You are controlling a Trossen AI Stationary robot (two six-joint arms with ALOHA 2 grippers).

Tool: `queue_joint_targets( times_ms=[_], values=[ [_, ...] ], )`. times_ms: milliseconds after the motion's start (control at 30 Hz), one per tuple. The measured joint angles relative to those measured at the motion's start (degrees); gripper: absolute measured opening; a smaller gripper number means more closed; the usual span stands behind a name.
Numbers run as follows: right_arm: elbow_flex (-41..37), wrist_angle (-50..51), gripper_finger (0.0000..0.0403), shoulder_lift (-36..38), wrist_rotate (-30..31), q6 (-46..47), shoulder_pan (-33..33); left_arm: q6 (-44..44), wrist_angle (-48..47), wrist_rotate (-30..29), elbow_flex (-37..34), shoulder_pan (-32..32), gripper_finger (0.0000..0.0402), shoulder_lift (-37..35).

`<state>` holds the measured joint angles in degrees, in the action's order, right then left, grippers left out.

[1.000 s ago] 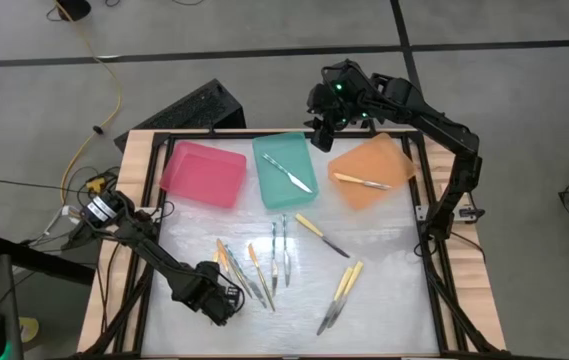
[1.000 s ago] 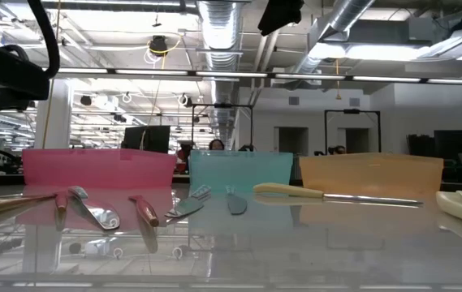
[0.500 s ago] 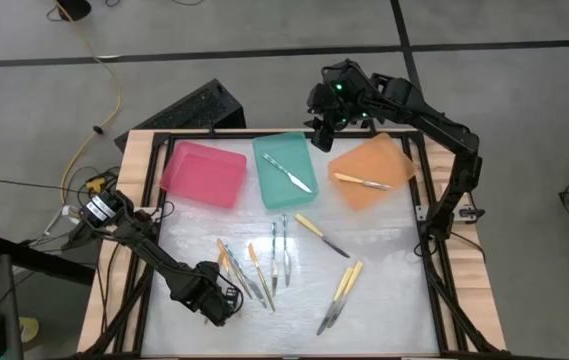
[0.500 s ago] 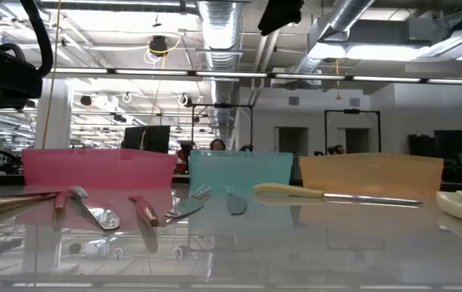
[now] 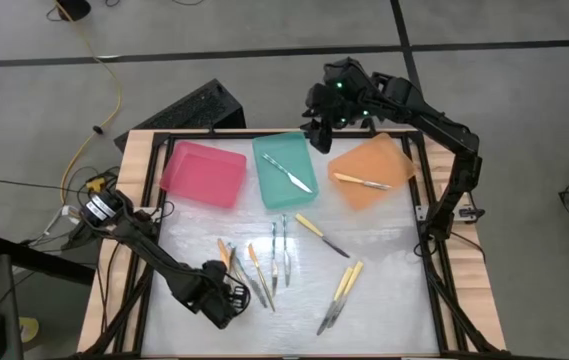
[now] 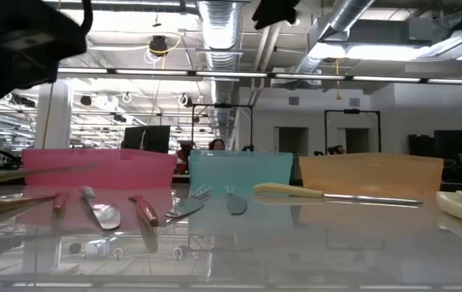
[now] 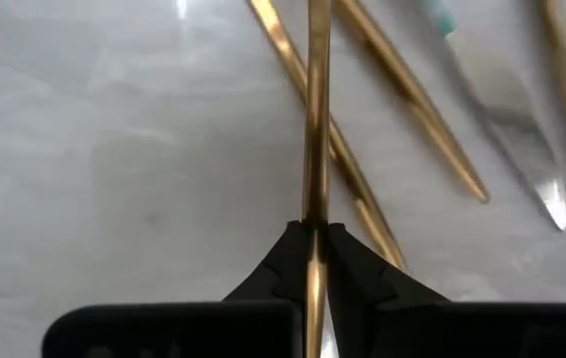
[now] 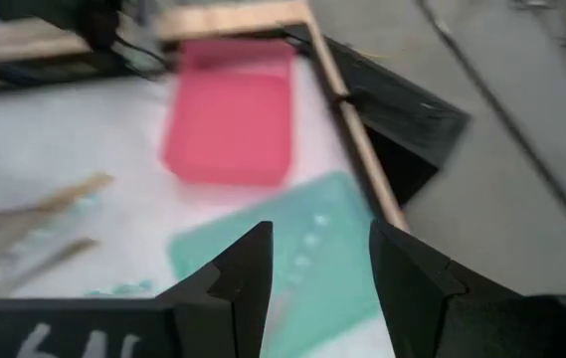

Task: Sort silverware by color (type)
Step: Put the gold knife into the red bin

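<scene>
Orange-tan utensil handle (image 7: 317, 119) clamped in left gripper (image 7: 313, 261), at table's (image 5: 384, 300) 7 o'clock beside loose silverware (image 5: 276, 250). Right gripper (image 8: 318, 261) jaws apart, empty, at 12 o'clock over teal tray (image 5: 282, 170).

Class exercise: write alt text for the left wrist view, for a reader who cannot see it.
The left gripper is shut on a slim orange-tan handle. More orange-tan handles and a silvery blade lie on the white table.

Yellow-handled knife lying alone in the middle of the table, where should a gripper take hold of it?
The knife lies flat, clear of the others: come straight down and pinch across its yellow handle, which looks wider than the blade.
</scene>
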<state>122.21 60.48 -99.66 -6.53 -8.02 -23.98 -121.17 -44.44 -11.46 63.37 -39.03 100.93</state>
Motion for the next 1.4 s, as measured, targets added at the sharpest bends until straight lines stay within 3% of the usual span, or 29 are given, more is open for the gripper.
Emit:
queue_joint_targets(
  times_ms=[167,367,567,767,1100,1400],
  values=[
    [0.0,-0.3,0.0175,0.0,-14.9,5.1,-3.2,-0.8,-1.1,-9.8,0.0,0.0,0.0001,-4.3],
    [0.0,-0.2,0.0175,0.0,-31.8,7.5,-6.5,4.5,-3.7,-27.3,0.0,-0.2,0.0001,-11.6],
    [-1.9,-2.3,0.0175,0.1,-34.1,6.5,-4.9,11.9,-4.3,-43.7,0.0,-0.1,0.0000,-17.2],
    [-6.8,-11.5,0.0175,0.1,-34.5,8.8,-0.5,20.6,-4.1,-55.3,0.0,-0.1,0.0000,-21.2],
    [-16.2,-41.0,0.0175,0.1,-37.3,20.4,6.9,30.2,-1.7,-63.8,0.0,0.0,0.0000,-23.1],
    [-22.9,-56.1,0.0175,0.0,-37.1,24.7,12.4,45.4,7.7,-60.5,0.0,2.9,0.0000,-23.1]
  ],
)
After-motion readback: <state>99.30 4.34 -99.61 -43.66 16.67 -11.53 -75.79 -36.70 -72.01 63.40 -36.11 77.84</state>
